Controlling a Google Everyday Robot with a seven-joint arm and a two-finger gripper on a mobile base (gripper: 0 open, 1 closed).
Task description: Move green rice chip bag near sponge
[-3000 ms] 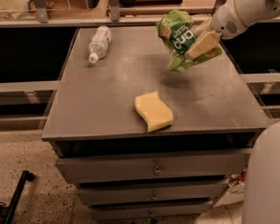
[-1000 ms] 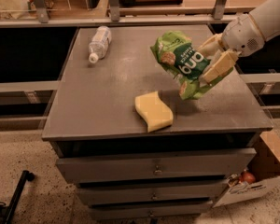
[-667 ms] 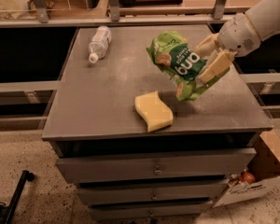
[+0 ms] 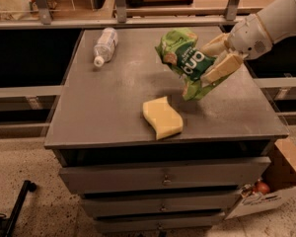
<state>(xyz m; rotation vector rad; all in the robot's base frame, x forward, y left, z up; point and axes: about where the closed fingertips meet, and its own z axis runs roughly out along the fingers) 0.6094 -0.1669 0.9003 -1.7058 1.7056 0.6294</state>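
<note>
The green rice chip bag is crumpled light-green foil with a dark green label and white lettering. My gripper comes in from the right and is opening on the bag's right side, releasing it tilted just above the grey cabinet top. The sponge, pale yellow with wavy edges, lies flat near the front edge of the top, a little below and left of the bag. The bag's lower tip hangs close to the sponge's far right corner.
A clear plastic bottle lies on its side at the back left of the top. A metal rail and shelving run behind the cabinet. A cardboard box stands on the floor at the right. Drawers sit below the top.
My gripper has carried the bag from the back right of the top forward and left, toward the sponge. The sponge and bottle have not moved.
</note>
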